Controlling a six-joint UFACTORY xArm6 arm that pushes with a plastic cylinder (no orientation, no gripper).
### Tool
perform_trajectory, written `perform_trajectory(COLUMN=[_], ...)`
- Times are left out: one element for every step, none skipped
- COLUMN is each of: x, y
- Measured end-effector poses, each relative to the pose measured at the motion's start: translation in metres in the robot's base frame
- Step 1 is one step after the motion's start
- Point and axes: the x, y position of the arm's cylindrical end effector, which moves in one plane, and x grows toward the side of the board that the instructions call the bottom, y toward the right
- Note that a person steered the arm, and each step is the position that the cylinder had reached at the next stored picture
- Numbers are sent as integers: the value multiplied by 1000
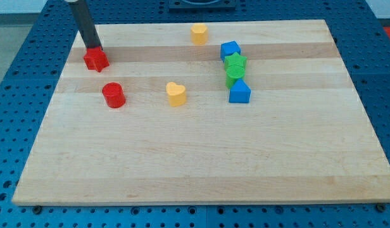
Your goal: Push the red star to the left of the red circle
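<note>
On the wooden worktop (201, 158), our tip (93, 48), a bare rod with no hand to open or close, seems to touch the top edge of the red star (95, 59), up-left of the red circle (113, 95); an off-centre push could knock star into circle.

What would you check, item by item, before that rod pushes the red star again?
1. My tip is against the red star, on its upper side in the view: ok.
2. The red star already sits left of the red circle: not ok, it lies above it, only slightly left.
3. Bare board to the left of the red circle for the star: ok, though the board's left edge is near.
4. The yellow heart and the other blocks stand clear of the path: ok.
5. Whether the tip truly touches the star: cannot tell.
</note>
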Motion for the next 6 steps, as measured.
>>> perform_trajectory(x=[10,12,12,22,22,22], y=[0,13,30,31,26,10])
